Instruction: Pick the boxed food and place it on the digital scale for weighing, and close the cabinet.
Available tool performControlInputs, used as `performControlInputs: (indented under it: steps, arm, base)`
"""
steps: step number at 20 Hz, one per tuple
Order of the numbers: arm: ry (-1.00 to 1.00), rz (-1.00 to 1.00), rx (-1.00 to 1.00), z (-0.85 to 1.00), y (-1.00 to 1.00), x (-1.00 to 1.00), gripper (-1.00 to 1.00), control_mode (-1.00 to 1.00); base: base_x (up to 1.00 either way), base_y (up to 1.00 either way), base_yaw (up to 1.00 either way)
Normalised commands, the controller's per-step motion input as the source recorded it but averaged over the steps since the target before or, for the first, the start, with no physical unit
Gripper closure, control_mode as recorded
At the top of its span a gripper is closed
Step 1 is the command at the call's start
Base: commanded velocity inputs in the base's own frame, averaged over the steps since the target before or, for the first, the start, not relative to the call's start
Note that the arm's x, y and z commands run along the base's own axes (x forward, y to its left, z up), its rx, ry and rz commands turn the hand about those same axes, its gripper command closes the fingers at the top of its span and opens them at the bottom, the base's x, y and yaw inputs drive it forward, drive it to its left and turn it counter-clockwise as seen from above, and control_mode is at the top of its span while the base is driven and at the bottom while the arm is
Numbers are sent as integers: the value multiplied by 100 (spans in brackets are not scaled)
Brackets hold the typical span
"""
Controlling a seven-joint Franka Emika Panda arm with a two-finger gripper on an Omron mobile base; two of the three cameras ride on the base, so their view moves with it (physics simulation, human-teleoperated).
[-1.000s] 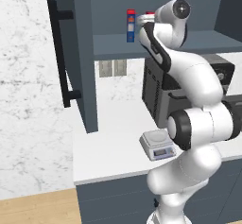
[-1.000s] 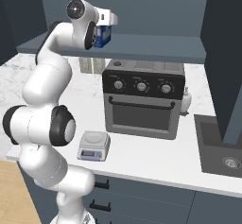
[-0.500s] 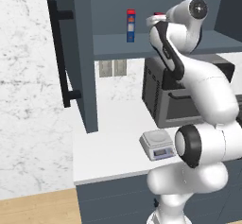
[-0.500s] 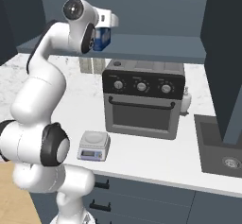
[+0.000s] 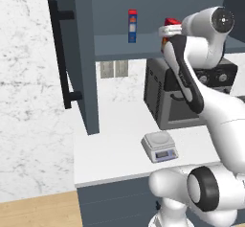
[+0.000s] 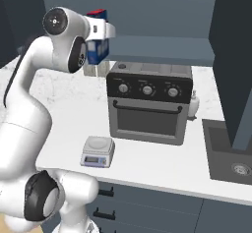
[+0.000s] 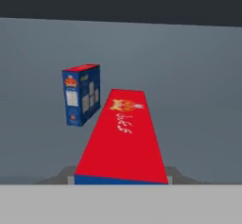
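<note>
Presently listed: the boxed food, clamped between the closed-in fingers of the gripper and carried high in front of the open cabinet. In the hand view its red top face, marked with an orange crest, is seen running away from the camera, with a blue strip at the near edge. From the right base view the blue side of the box is seen hanging below the white hand, just left of the toaster oven and above its level. From the left base view the red top is visible above the hand and a strip of the orange-and-blue side below it. Against the frame half a second back, the box is found slightly farther out from the shelf, and the forearm is recorded as swung lower and away from the oven.

Adjacent item: a slim red-white-blue box, upright on the cabinet shelf, well apart from the held box and unchanged in place.

Counter item: the digital scale, platform bare, near the front edge, below and in front of the oven, unmoved.

Cabinet door: standing open, black bar handle facing outward, as before.
</note>
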Motion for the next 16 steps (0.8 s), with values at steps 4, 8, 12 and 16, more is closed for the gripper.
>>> performControlInputs:
  steps: [4, 8, 12, 16]
  arm:
    - [0, 0, -6, 0, 8, -91, 100, -100]
    - [0, 0, -2, 0, 0, -97, 100, -100]
    - [0, 0, 0, -8, 0, -100, 100, -100]
    - [12, 0, -7, -82, 12, -100, 100, -100]
  base:
    - [0, 0, 0]
    - [0, 0, 0]
    - [0, 0, 0]
    - [0, 0, 0]
